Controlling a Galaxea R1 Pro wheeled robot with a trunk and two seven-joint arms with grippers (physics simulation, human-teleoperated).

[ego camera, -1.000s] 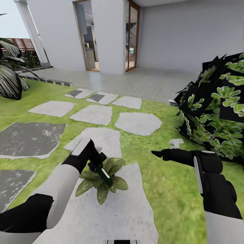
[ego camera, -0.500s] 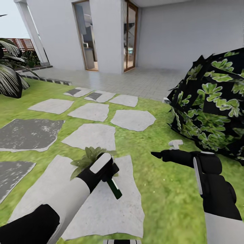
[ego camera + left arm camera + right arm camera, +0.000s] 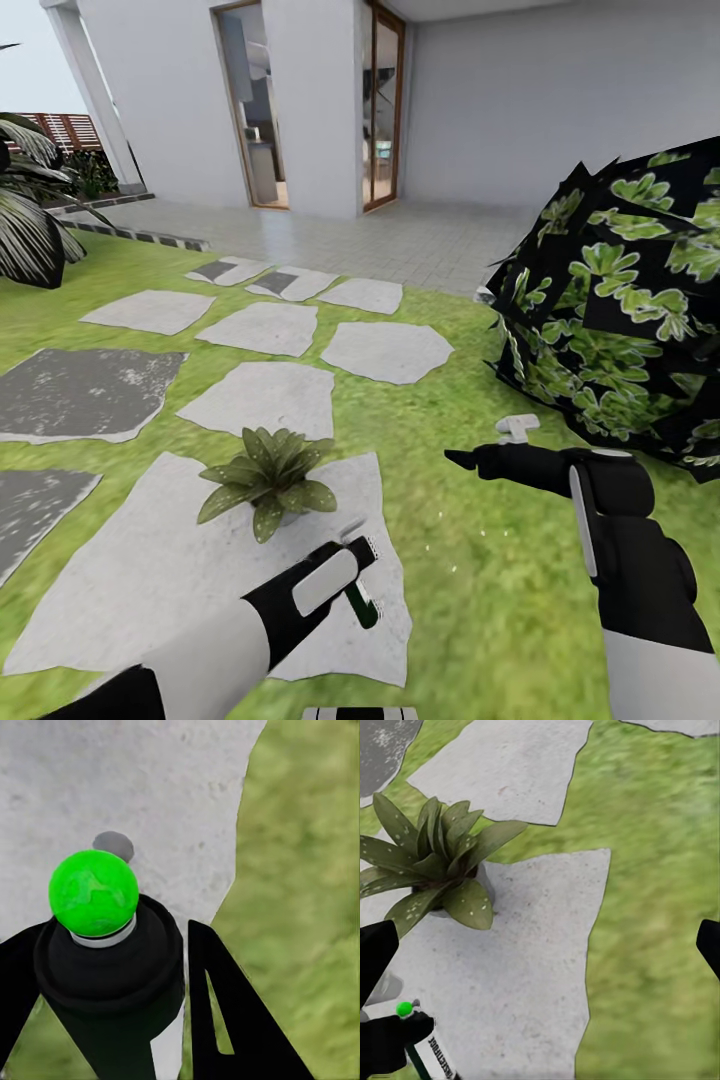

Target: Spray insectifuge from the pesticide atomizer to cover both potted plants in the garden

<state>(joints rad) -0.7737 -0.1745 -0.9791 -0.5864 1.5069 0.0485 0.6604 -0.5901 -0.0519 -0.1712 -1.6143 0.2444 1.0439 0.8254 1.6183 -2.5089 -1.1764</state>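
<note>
Dark-green pesticide atomizer (image 3: 360, 603) is clamped in my left gripper (image 3: 352, 578), over the near edge of the grey stepping stone (image 3: 150, 590). On the left wrist view its top (image 3: 94, 892) renders bright green. One potted plant (image 3: 265, 480) sits on that stone just beyond. My right gripper (image 3: 470, 459) hangs over the lawn (image 3: 480, 560) with fingers apart, empty, near the dark bush (image 3: 620, 330)

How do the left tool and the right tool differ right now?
The left tool is shut on the pesticide atomizer, low over the grey stepping stone; the right tool is open, holds nothing, and hovers over grass. Both are black.
</note>
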